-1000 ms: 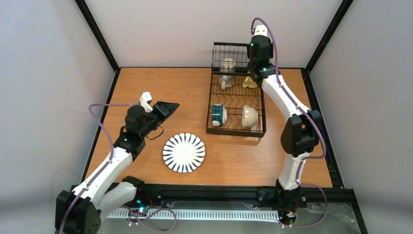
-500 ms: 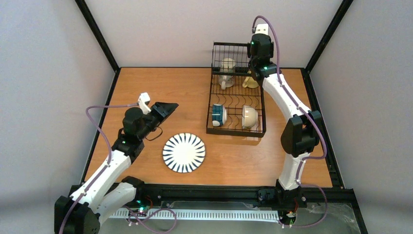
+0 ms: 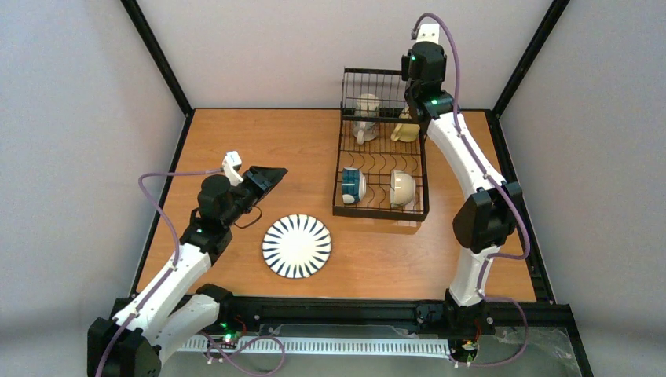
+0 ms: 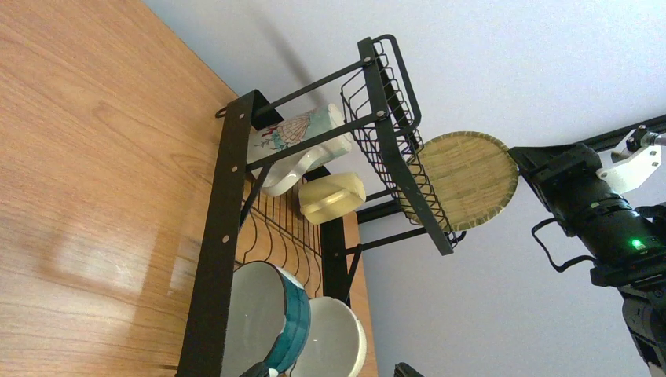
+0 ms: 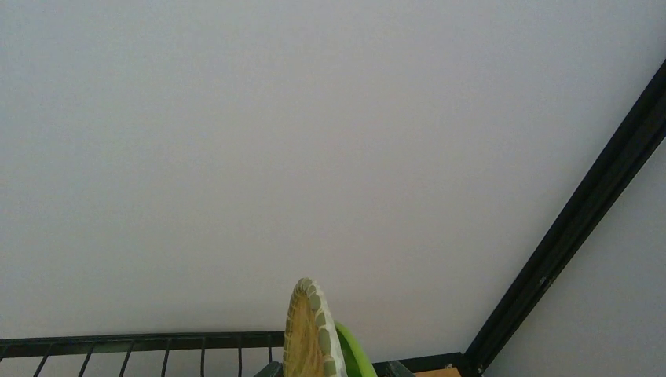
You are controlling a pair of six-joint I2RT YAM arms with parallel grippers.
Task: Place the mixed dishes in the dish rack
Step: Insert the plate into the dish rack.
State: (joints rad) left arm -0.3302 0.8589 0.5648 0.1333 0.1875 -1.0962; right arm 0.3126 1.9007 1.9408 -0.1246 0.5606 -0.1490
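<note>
Dish rack [image 3: 380,213] at the table's [image 3: 236,141] far right holds two mugs [image 3: 365,118], one teal-banded cup [image 3: 353,185] and one bowl [image 3: 402,187]; right gripper [image 4: 526,161] clamps one lime-green plate [image 4: 462,179] beside the raised basket, left gripper [image 3: 269,173] is spread and empty, and one striped plate [image 3: 296,246] lies on the table.

I see my left tool [image 3: 275,173] poised over the surface [image 3: 236,133], near the striped plate [image 3: 297,246], which lies flat. My right arm [image 3: 454,145] reaches to the far end of the dish rack [image 3: 381,214]. Within the rack's outline I see a mug [image 3: 365,118], a yellowish dish [image 3: 404,131], a teal-banded cup [image 3: 353,186] and a cream bowl [image 3: 403,187].
</note>
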